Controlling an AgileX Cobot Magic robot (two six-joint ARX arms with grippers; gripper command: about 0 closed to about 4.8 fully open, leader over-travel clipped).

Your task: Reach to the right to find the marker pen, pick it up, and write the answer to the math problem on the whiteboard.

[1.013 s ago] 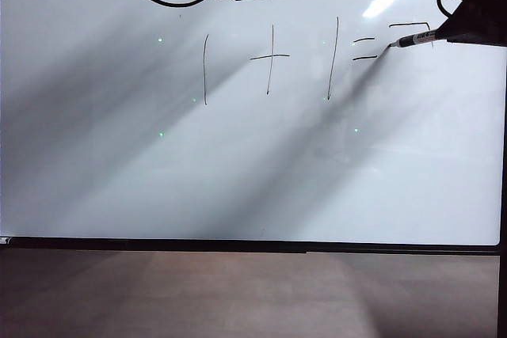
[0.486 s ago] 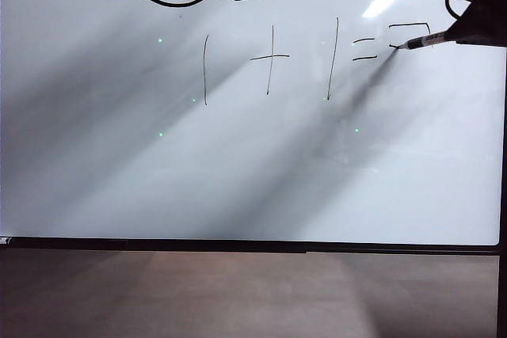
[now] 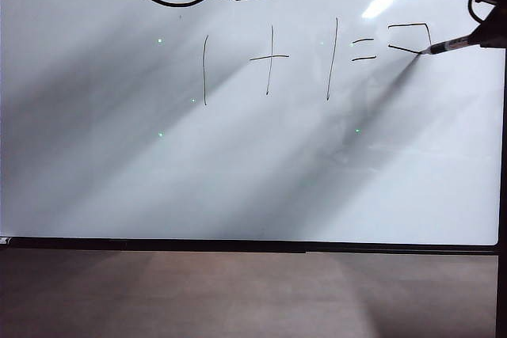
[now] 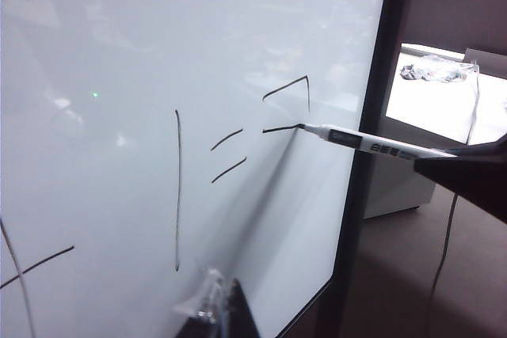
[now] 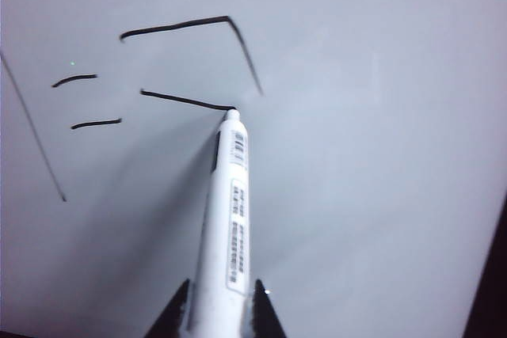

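Gripping marker pen point(image 5: 226, 219), right fingers point(image 5: 176, 310).

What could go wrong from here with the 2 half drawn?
1. The right tool grips the pen only at its back end, so tip pressure could tilt it and warp the stroke.
2. The left tool idles near the board by the sum.
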